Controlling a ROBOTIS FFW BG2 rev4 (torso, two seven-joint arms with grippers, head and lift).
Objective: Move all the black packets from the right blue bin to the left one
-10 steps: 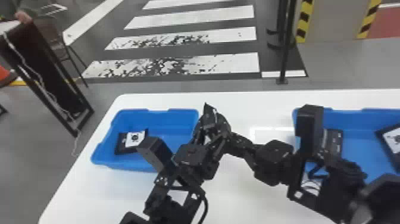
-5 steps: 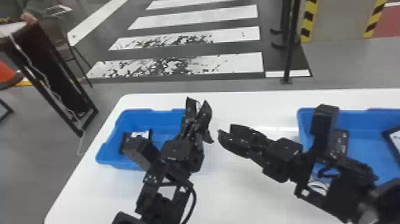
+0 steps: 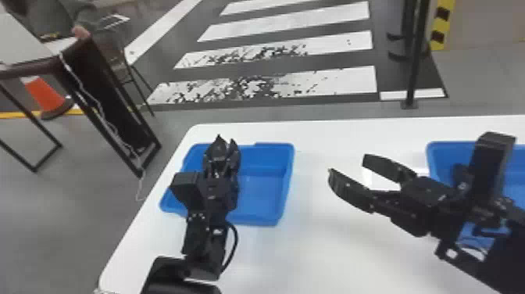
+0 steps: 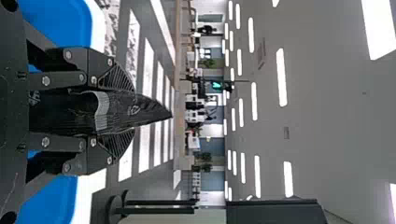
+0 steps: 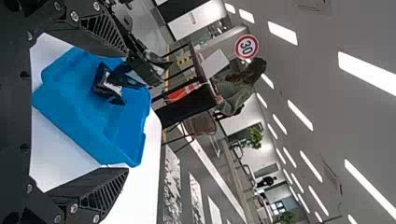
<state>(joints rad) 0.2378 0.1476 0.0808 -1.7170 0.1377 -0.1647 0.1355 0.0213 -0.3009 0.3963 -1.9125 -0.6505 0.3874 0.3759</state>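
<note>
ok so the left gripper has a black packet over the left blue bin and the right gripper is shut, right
No, the right gripper is open, as the head view shows; the left gripper has a black packet over the left blue bin.

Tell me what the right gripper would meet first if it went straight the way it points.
Probably the left blue bin, the first thing along that line. The right gripper's height is hard to judge, though, so it might pass over the rim instead.
</note>
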